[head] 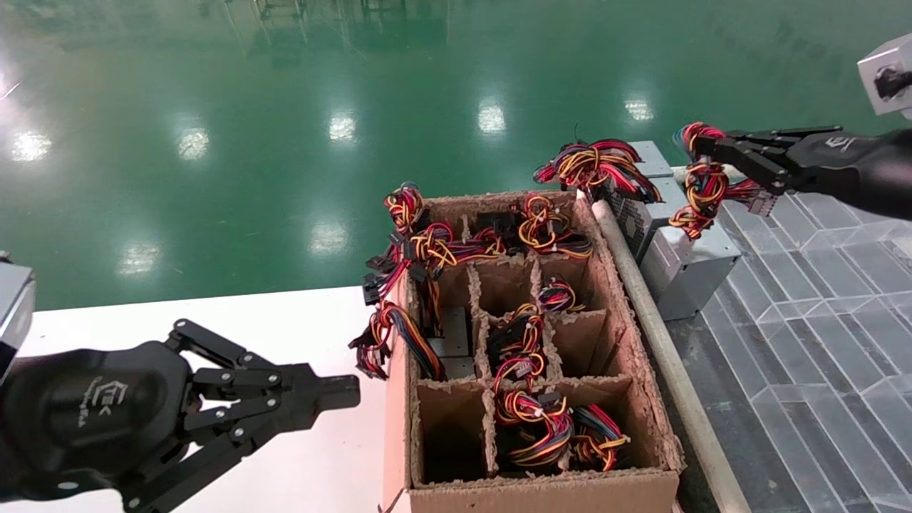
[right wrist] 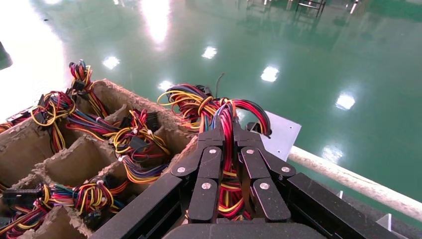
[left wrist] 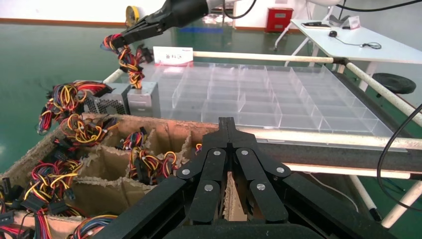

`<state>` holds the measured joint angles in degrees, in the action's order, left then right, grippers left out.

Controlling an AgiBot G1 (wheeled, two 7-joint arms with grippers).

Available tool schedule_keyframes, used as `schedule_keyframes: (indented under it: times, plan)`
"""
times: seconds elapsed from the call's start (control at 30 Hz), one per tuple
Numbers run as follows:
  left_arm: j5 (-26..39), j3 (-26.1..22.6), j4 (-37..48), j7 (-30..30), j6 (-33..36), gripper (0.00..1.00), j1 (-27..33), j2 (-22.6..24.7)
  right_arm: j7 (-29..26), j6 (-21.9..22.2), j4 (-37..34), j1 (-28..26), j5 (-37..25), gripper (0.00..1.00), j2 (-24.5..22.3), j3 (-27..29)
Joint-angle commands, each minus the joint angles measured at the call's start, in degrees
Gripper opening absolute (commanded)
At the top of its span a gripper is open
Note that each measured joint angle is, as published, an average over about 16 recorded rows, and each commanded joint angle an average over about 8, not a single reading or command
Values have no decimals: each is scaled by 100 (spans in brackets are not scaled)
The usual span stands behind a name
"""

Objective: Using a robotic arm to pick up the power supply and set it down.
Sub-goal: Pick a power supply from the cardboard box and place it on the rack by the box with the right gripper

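Left claw [head: 335,392] pressed together, near left over white tabletop [head: 214,320]; right claw [head: 702,146] far right pinching wire bundle [head: 702,189] of power supply [head: 687,267], which sits right of cardboard box [head: 641,399]

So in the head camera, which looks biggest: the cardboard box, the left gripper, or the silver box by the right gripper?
1. Cardboard box.
2. Left gripper, though it sits nearest the camera, so it looks larger than it is.
3. Silver box, farther away.
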<state>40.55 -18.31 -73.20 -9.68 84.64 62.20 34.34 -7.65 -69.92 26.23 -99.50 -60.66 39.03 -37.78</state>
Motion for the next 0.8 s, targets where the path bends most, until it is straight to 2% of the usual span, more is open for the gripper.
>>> schedule_keyframes:
  times: [0.03, 0.07, 0.1, 0.13, 0.33, 0.37, 0.4, 0.8]
  plan:
    - [0, 0, 0, 0, 0, 0, 0, 0, 37, 26, -76, -16, -39, 0, 45, -20]
    - [0, 0, 0, 0, 0, 0, 0, 0, 54, 22, -110, -26, -36, 0, 61, -18]
    - [0, -1, 0, 0, 0, 0, 0, 0, 69, 13, -141, -36, -28, 4, 76, -13]
    - [-1, -1, 0, 0, 0, 0, 0, 0, 84, 1, -173, -43, -14, 15, 89, -5]
    - [-1, -2, 0, 1, -1, 0, 0, -1, 177, -87, -337, -71, 76, 89, 128, 47]
    - [-1, -2, 0, 1, -1, 0, 0, -1, 192, -99, -359, -78, 83, 98, 130, 52]
    - [-1, -2, 0, 1, -1, 0, 0, -1, 206, -110, -376, -88, 84, 100, 131, 53]
    - [-3, -4, 0, 2, -2, 0, 1, -2, 295, -251, -489, -243, 1, 100, 144, 8]
